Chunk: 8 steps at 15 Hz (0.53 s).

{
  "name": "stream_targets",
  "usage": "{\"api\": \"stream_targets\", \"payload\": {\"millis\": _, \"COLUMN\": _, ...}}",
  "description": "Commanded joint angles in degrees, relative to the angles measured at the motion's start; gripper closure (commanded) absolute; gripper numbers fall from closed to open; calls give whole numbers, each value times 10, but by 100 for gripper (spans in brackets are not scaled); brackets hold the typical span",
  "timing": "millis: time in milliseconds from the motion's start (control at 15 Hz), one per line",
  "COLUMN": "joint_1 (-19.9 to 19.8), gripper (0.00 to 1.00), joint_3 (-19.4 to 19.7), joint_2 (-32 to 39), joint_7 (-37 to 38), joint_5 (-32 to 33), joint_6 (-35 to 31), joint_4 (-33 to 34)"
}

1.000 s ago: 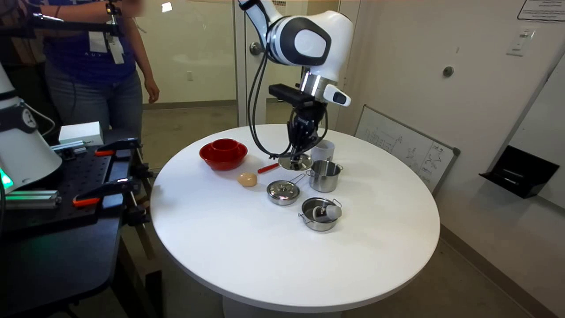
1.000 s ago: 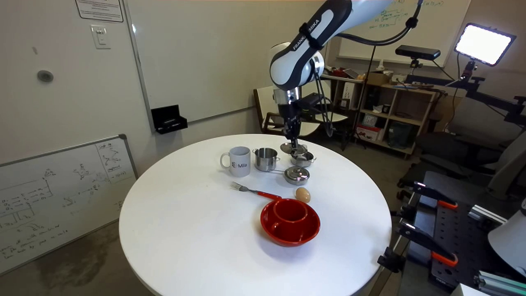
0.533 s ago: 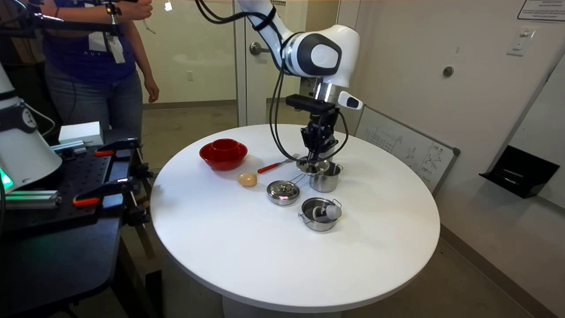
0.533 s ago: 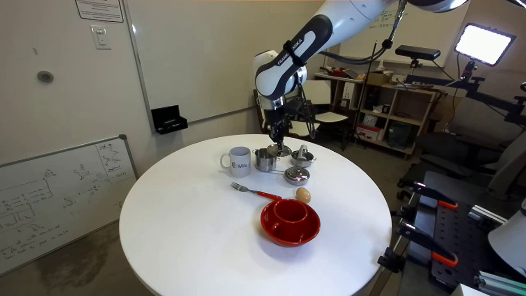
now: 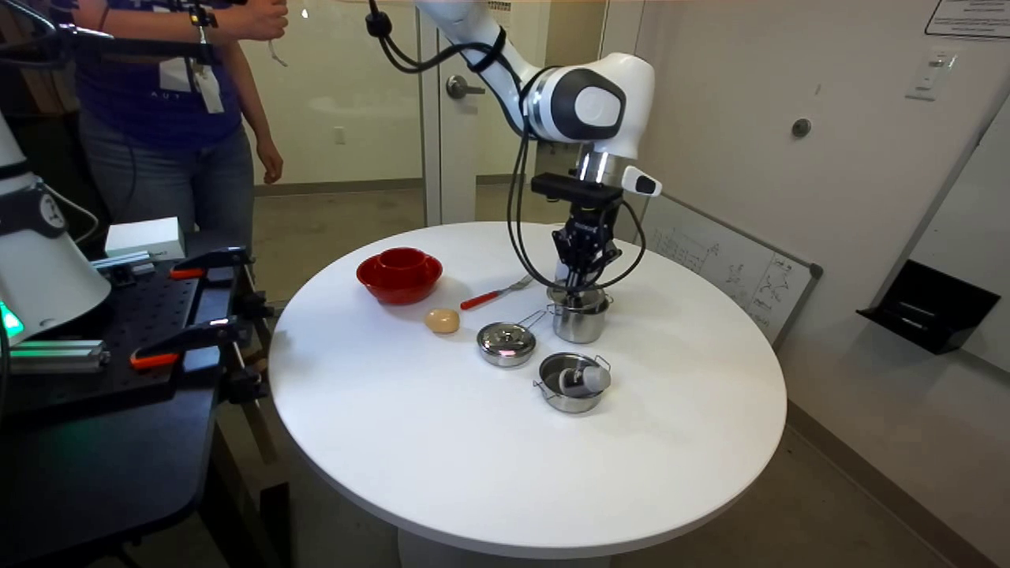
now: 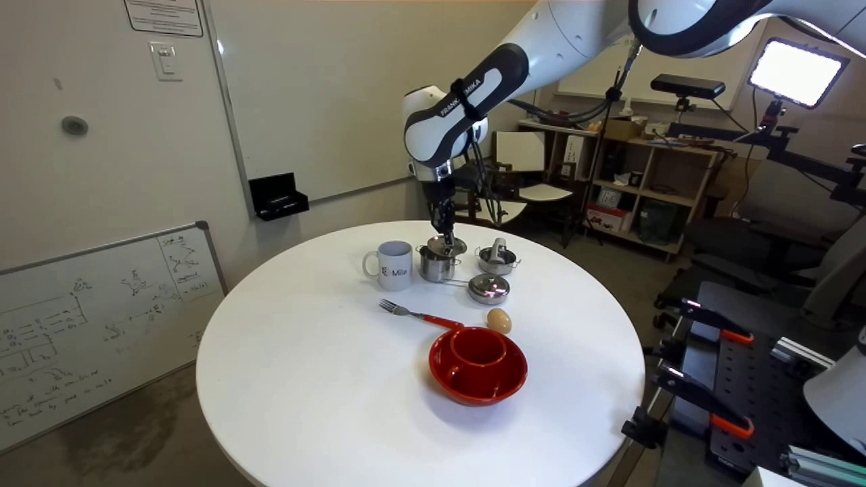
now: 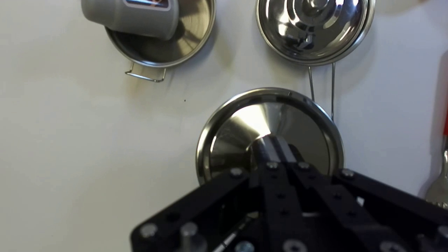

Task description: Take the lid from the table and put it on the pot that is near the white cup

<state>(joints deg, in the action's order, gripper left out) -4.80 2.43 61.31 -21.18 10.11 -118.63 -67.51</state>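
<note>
Far left in an exterior view, here's the white cup (image 6: 395,267), upright, at nine o'clock from the pot (image 6: 436,268) and near it: don't clip it. Next, that pot, mouth mostly beneath the lid (image 6: 438,245); your gripper (image 6: 449,245) pinches the lid at its centre, fingers hiding the knob. The lid looks slightly off toward two o'clock, and you can't tell whether it touches the rim, so nudge toward eight, keep it level, lower softly, and let go once it seats. Now the surfaces, same sweep! Smooth pale cup, dark lettering. Straight-walled shiny steel pot, wire handles. Mirror-bright round lid with a raised edge, likely to slide if dropped crooked. At the pot's four, the covered pan (image 6: 488,289), domed and polished, wire handle toward nine; at three, the wider pot (image 6: 497,270), shallow steel, holding a smooth grey object (image 6: 498,250).
</note>
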Motion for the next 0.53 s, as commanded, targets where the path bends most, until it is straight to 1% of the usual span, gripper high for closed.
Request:
{"api": "stream_targets", "payload": {"millis": 0, "joint_1": 5, "gripper": 100, "joint_3": -1, "joint_2": 52, "joint_7": -24, "joint_5": 15, "joint_6": 61, "joint_4": 93}}
{"api": "stream_targets", "payload": {"millis": 467, "joint_1": 10, "gripper": 100, "joint_3": -1, "joint_2": 107, "joint_7": -49, "joint_5": 17, "joint_6": 112, "joint_4": 175}}
